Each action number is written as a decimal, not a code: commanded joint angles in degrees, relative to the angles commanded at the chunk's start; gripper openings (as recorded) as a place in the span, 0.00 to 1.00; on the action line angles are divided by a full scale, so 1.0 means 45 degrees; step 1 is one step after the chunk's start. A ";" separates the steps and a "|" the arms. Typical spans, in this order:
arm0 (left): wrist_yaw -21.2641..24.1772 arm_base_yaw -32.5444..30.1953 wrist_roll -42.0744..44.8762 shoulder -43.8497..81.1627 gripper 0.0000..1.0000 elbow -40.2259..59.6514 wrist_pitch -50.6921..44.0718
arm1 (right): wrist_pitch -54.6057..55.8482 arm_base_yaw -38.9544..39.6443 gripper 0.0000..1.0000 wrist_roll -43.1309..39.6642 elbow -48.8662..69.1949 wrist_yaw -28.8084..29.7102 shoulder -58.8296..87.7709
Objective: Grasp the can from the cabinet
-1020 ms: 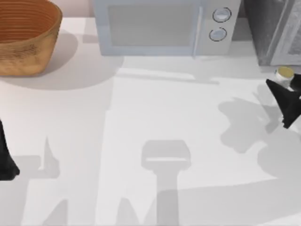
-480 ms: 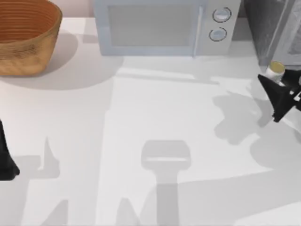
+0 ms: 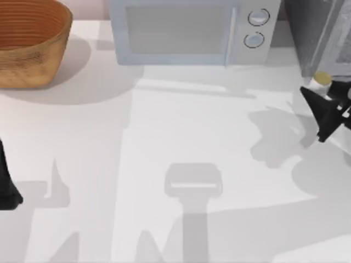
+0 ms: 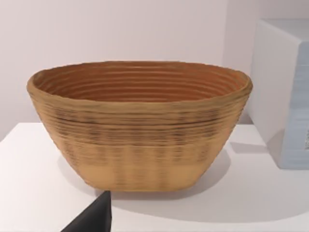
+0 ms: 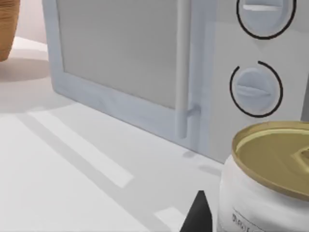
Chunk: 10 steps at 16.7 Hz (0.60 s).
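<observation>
Upright, the can (image 3: 322,78) is seen at the far right of the surface (image 3: 181,131), its golden lid facing up and its long axis vertical; in the right wrist view the can (image 5: 270,179) shows a white body under that lid. It is held up off the surface just in front of the cabinet (image 3: 315,33), the dark speckled unit, close to the surface's right edge. The right gripper (image 3: 323,112) has the can between its fingers, with one dark finger (image 5: 198,215) showing next to the can's body. The jaws are closed around the can. To the can's left stands the microwave (image 3: 192,30) along the far edge, with a broad bare stretch of surface before it. The basket (image 3: 30,44) occupies the far left corner. The left gripper (image 3: 6,186) is parked at the left edge, facing the basket (image 4: 140,125).
</observation>
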 joint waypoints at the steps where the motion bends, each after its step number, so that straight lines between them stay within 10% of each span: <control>1: 0.0000 0.0000 0.0000 0.0000 1.00 0.0000 0.0000 | 0.0000 0.0000 0.45 0.0000 0.0000 0.0000 0.0000; 8: 0.0000 0.0000 0.0000 0.0000 1.00 0.0000 0.0000 | 0.0000 0.0000 0.98 0.0000 0.0000 0.0000 0.0000; 10: 0.0000 0.0000 0.0000 0.0000 1.00 0.0000 0.0000 | 0.0000 0.0000 1.00 0.0000 0.0000 0.0000 0.0000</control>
